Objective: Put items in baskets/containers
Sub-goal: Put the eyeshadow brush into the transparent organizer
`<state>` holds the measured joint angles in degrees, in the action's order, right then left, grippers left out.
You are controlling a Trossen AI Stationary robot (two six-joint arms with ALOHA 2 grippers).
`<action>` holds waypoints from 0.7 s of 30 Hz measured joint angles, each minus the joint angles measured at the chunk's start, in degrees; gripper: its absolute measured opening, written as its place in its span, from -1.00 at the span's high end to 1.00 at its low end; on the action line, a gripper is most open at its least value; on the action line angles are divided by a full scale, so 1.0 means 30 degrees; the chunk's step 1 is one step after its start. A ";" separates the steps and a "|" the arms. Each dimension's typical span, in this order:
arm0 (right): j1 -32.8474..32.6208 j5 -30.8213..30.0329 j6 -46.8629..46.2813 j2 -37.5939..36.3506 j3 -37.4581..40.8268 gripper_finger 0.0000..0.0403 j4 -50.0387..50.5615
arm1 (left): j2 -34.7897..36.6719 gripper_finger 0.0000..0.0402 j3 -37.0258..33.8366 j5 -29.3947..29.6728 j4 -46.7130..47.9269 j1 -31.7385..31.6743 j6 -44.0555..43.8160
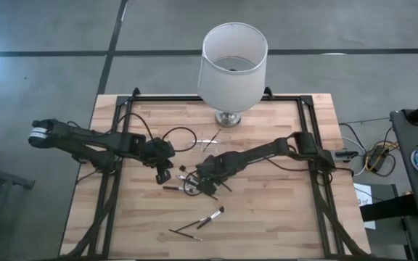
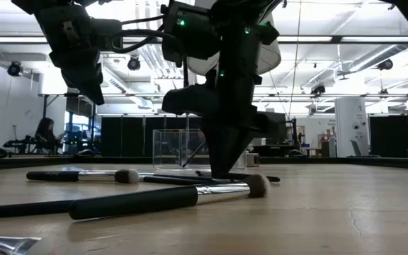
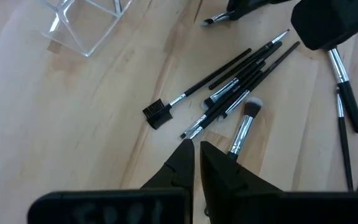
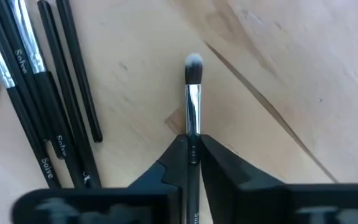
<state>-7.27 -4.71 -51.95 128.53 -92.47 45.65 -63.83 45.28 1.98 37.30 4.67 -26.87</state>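
Wooden worktop point(image 1: 267, 217), brushes point(image 3: 241, 74) scattered, clear holder point(image 3: 86, 25) has one brush in it. Right pincer point(image 4: 193, 149) clamped on another brush point(image 4: 192, 93); left pincer point(image 3: 196, 155) together, idle.

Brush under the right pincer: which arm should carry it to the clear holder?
The right. Its pincer is already shut on the brush, down among the pile. The left pincer is shut on nothing, above the table, though the clear holder shows ahead of it.
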 joint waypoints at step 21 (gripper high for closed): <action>0.0095 -0.2789 0.0956 -0.2623 0.0769 0.95 -0.4003 | 0.0675 0.90 0.0000 0.0305 -0.0707 0.0732 -0.0671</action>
<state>-6.98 -13.07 -49.08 120.66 -90.16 33.64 -61.81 45.28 2.89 35.18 6.86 -28.89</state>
